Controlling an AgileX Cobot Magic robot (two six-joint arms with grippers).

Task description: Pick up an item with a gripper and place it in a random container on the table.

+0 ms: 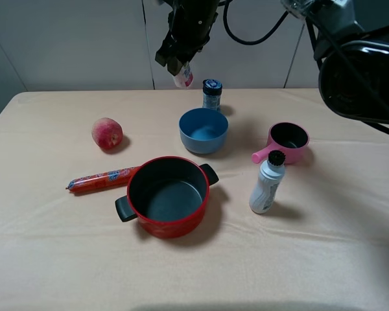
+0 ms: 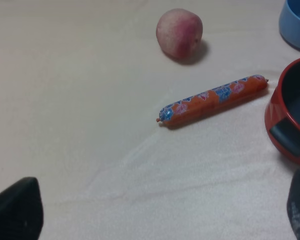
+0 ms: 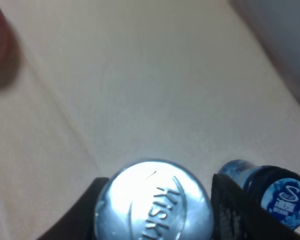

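Left wrist view: the left gripper (image 2: pixel 155 215) is held spread above the table (image 2: pixel 80 100), with nothing between its fingers. In the exterior high view, the right gripper (image 1: pixel 180 63) is raised over the table's far edge, pointed down and clenched on the bottle (image 1: pixel 184 78). The bottle is held up left of the jar (image 1: pixel 212 94). The pink pan (image 1: pixel 290 140) is seen well apart to the right.

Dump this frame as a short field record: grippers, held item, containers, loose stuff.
held item: bottle, silvery cap
right gripper: shut on bottle, raised off table, near jar
left gripper: open, empty
pan: pink, empty
other containers: blue bowl, red pot, both empty
loose: peach, sausage, white bottle
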